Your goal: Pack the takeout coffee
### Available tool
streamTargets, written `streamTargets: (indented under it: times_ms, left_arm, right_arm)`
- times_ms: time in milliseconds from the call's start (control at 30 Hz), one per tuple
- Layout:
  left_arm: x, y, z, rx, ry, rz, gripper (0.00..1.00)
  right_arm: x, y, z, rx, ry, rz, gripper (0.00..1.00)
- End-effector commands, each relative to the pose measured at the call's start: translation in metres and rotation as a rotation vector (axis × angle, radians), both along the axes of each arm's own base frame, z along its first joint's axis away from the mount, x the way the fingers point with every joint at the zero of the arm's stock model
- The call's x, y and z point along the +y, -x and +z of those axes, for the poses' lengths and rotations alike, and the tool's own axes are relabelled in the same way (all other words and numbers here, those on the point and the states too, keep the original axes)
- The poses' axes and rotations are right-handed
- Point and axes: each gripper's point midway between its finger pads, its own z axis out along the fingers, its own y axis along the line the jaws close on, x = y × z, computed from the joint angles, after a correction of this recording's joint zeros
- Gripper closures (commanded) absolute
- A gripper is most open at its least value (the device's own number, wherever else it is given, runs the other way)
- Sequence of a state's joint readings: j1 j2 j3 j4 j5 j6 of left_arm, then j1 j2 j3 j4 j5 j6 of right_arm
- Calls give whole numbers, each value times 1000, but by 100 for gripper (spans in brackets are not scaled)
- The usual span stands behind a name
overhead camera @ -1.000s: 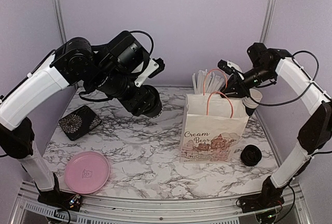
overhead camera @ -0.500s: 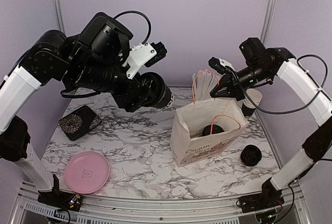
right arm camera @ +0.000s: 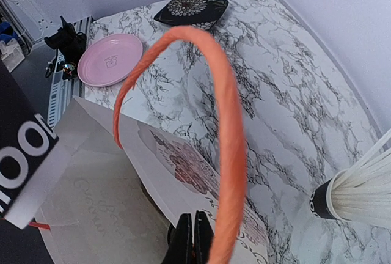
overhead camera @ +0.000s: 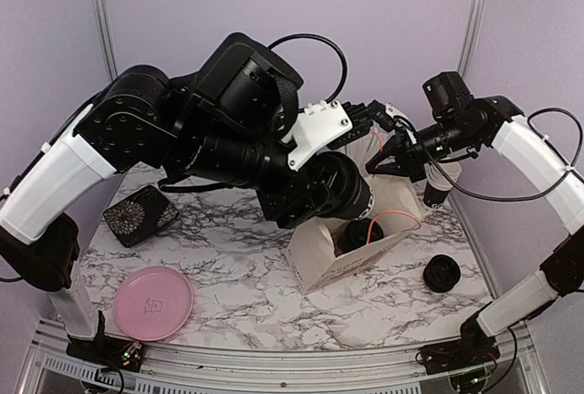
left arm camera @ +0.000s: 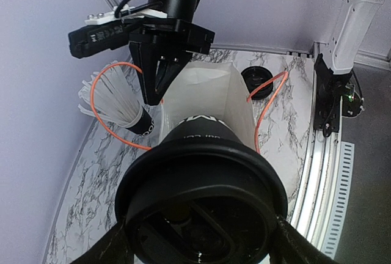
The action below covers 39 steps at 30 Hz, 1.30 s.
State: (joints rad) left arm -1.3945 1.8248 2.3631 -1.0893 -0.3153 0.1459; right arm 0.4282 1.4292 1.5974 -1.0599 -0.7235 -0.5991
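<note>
Left hand [left arm camera: 201, 252] is closed around the takeout coffee [left arm camera: 201, 197], a finger [left arm camera: 107, 249] on either side of the lid. The cup hangs slanted just above the paper bag [overhead camera: 324, 262], base aimed at the bag's mouth, lid back toward the wrist.

Right hand [right arm camera: 192, 242] is pinched fully shut on the orange handle [right arm camera: 229, 129], pulling the bag up and open so that it leans. The bag's other handle hangs loose.

Risks, as judged from here:
- The bag hangs from one thin handle. If that slips out of the pinch, the mouth folds and the cup lands on paper instead of inside.
- The cup's base could catch the bag's rim and drag or tip the whole bag.
- A dark object [overhead camera: 358, 234] already sits inside the bag, though I can't tell what it is. The cup may land on it and settle crooked.
- A slanted cup let go too early could roll and strain its lid.
- The straw cup [left arm camera: 119, 102] stands just behind the bag, so a swing of the right hand could knock it.
</note>
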Motion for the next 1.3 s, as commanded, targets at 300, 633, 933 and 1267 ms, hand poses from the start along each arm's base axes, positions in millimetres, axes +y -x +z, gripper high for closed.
streamTargets:
  times_ms: [300,633,933,1267]
  left_arm:
    - [-24,-17,-42,-42,-90,72,34]
    - [-26,-29,-77,-62,-188,131,34]
    - [-21,-34,-87,-52,-222,133,34]
    - [-10,-48,-77,-41,-197,162,35]
  right_arm:
    - [3,20,31,52,-152,-38,100]
    - [9,55,31,132,-239,97,100]
    - [6,66,24,110,-241,144,98]
    - [12,22,31,-34,-160,90,100]
